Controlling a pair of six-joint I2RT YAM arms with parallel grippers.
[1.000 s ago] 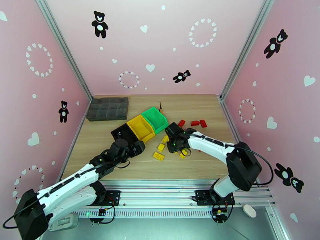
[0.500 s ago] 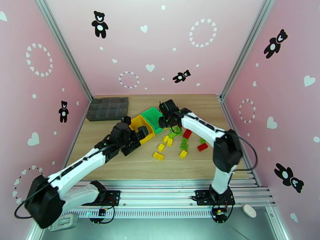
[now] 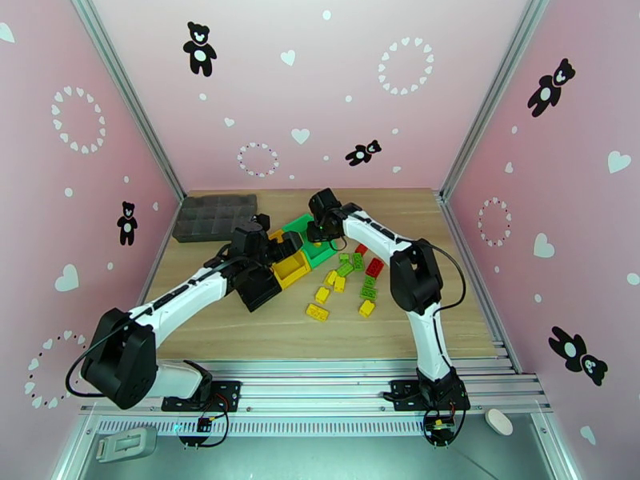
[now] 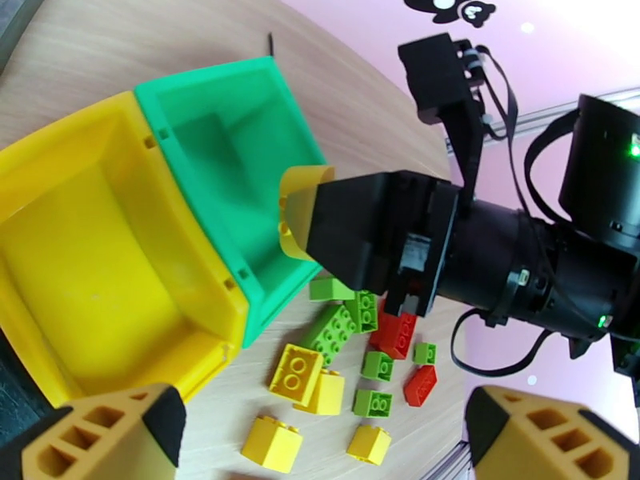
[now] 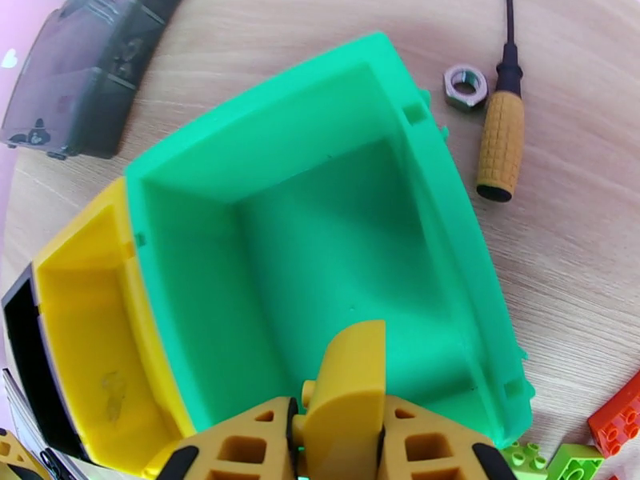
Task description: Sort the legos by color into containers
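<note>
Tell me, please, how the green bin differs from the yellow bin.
The green bin ends the row; the yellow bin sits between it and the black bin. The right gripper hangs over the green bin, not the yellow bin. Both look empty and alike in shape.

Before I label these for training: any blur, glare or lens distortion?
Top external: evenly lit, sharp, only soft shadows on the table. Left wrist: fisheye bend, wall washed out top right, legos sharp. Right wrist: green bin bowed by the lens, no glare.
</note>
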